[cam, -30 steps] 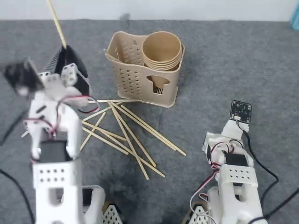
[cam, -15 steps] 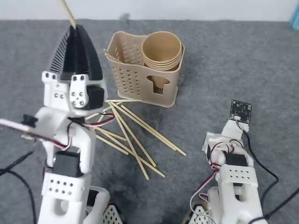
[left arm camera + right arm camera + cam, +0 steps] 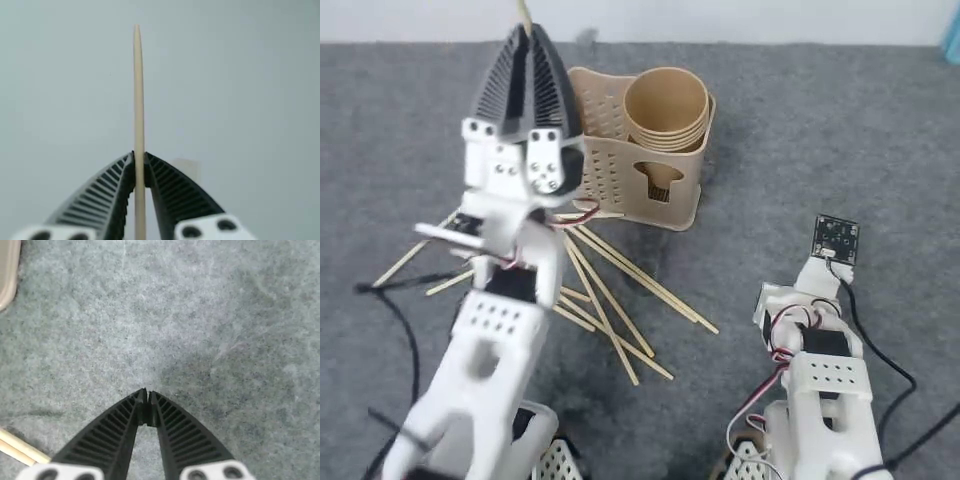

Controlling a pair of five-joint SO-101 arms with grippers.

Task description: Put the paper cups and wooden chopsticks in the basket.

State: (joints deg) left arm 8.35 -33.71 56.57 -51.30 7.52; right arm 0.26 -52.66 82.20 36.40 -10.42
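A beige perforated basket (image 3: 605,165) stands at the back of the grey mat, with stacked paper cups (image 3: 666,105) inside its right part. My left gripper (image 3: 528,45) is raised just left of the basket, shut on one wooden chopstick (image 3: 138,90) that points straight out past the fingertips. The same chopstick (image 3: 523,12) pokes up above the gripper in the high view. Several loose chopsticks (image 3: 615,290) lie crossed on the mat in front of the basket. My right gripper (image 3: 148,392) is shut on nothing, low over bare mat.
The right arm (image 3: 820,345) rests folded at the front right. A basket corner (image 3: 7,270) and two chopstick ends (image 3: 20,452) show in the right wrist view. More chopsticks (image 3: 415,255) lie left of the left arm. Open mat spans the right side.
The left arm has swung right and toward the basket, still holding the chopstick upright. Chopsticks on the left that it covered now show. The right arm has not moved.
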